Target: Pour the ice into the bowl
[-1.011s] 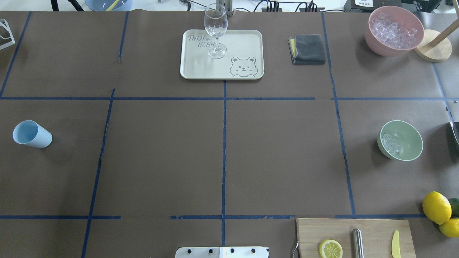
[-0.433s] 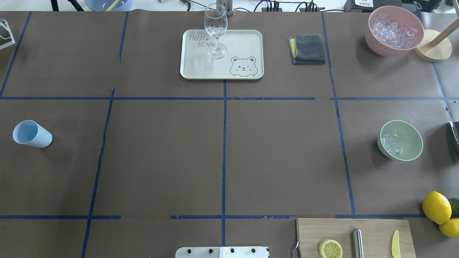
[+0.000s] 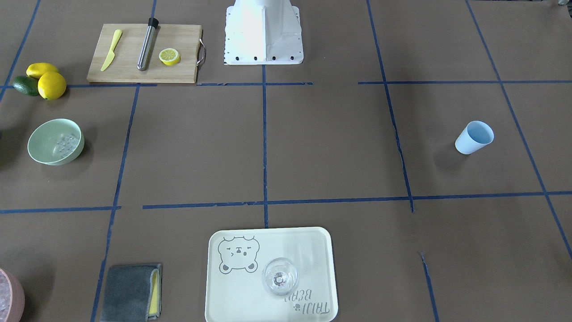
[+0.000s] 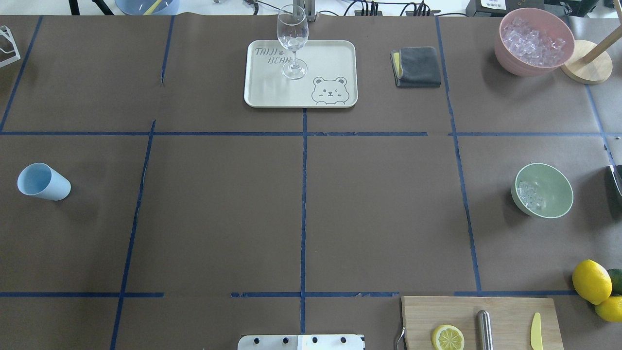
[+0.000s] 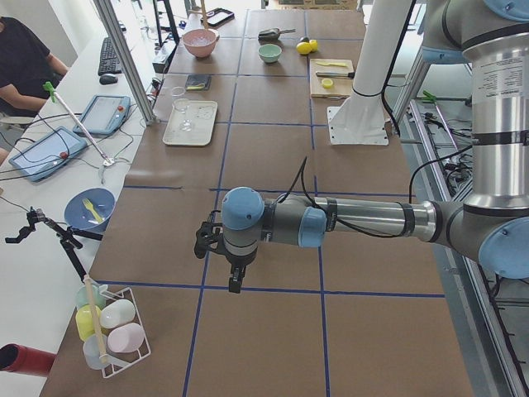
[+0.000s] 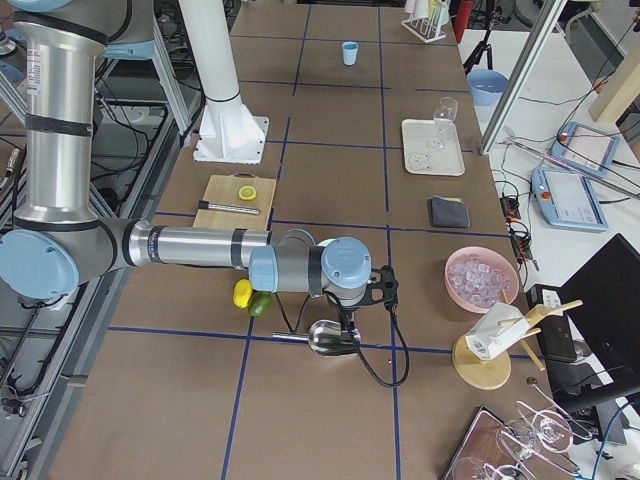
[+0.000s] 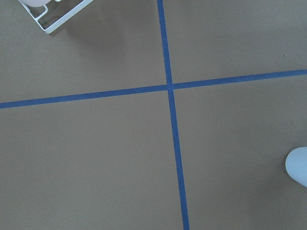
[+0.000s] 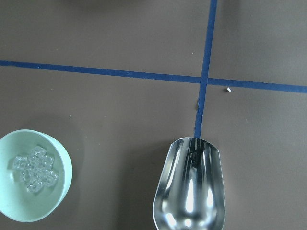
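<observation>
Ice sits in the mint bowl, beside the empty scoop under my right end effector. Nothing has shifted this past second, so the pour looks finished. I cannot tell whether my right gripper is open.

The scoop is gleaming as polished, mirror-smooth metal. Near the table's right edge, the bowl is showing smooth, softly matt plastic, with the ice glinting clear and glassy. Matt brown paper is covering the table, crossed by blue tape. At the near edge, the cutting board is showing pale wood grain.
</observation>
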Controlling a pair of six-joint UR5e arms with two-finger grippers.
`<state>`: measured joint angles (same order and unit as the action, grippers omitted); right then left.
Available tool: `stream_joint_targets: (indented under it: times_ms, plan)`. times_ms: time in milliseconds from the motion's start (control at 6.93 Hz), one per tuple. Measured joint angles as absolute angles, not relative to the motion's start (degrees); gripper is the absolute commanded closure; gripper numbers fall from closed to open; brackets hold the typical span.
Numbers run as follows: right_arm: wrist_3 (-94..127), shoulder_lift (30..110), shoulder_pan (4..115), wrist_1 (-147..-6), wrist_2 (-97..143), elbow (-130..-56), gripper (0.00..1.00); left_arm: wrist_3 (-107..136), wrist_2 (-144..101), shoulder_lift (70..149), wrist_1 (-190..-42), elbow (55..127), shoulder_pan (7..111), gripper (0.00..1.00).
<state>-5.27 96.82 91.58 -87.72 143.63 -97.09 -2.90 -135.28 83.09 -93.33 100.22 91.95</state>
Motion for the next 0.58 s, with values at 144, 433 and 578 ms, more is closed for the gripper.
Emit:
stream_joint_targets:
  times_ms: [144, 433, 578]
  plan:
    - [-5.3, 96.8, 91.6, -87.7, 143.6, -97.1, 0.00, -2.9, -135.3, 83.3, -92.9, 100.3, 92.0, 0.00]
    - [-5.3, 96.9, 91.9, -87.7, 143.5, -97.1, 0.00, -3.0, -135.3, 83.5, -92.7, 100.4, 92.2, 0.00]
    - [-5.3, 96.8, 92.0, -87.7, 143.5, -97.1, 0.00, -3.0, -135.2, 83.7, -92.6, 100.4, 92.3, 0.00]
